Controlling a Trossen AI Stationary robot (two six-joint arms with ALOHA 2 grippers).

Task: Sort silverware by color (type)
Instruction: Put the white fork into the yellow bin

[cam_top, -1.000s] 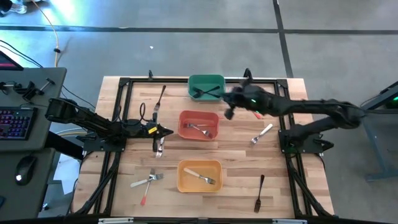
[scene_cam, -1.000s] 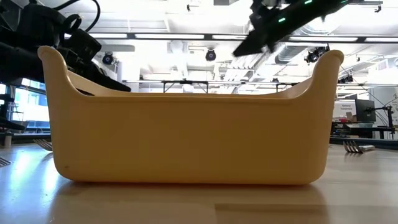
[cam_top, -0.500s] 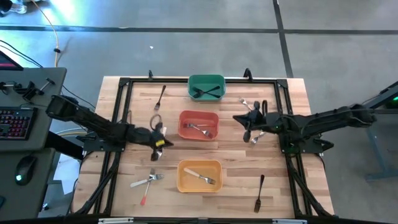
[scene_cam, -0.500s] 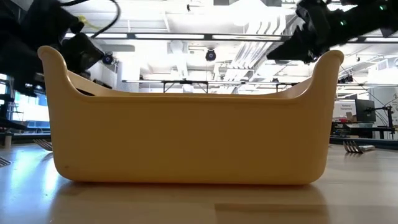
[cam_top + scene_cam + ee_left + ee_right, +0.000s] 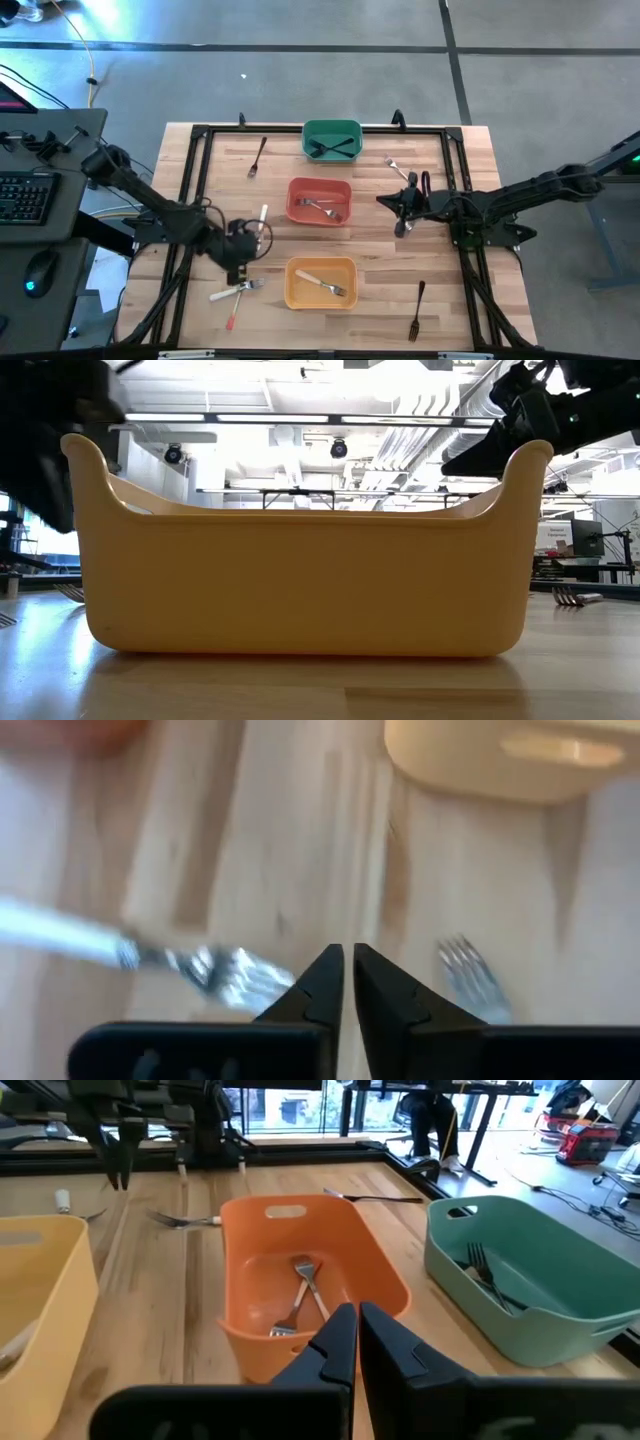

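My left gripper [image 5: 238, 266] [image 5: 348, 958] points steeply down over the wood, shut and holding nothing. It is just short of a white-handled fork [image 5: 150, 955] [image 5: 228, 293] and an orange-handled one [image 5: 237, 305]. Another white-handled fork [image 5: 262, 216] lies beside that arm. My right gripper [image 5: 384, 199] [image 5: 357, 1316] hovers shut and holding nothing, right of the orange-red bin [image 5: 320, 185] [image 5: 300, 1230]. A white-handled fork [image 5: 404, 227] lies under it. A silver fork [image 5: 398, 167] and two dark forks [image 5: 258, 157] [image 5: 417, 310] lie loose on the table.
The green bin [image 5: 332, 128] [image 5: 530, 1320] holds dark forks. The orange-red bin holds forks with silver heads, and the yellow bin [image 5: 320, 265] [image 5: 300, 580] a white-handled one. A black frame [image 5: 200, 135] runs round the table. A keyboard desk [image 5: 30, 190] stands to the left.
My left gripper has swung toward the table's near edge and tipped from nearly level to steeply down, over the two forks at the front left. My right gripper has come away from the green bin, down and toward the near edge, to beside the orange-red bin.
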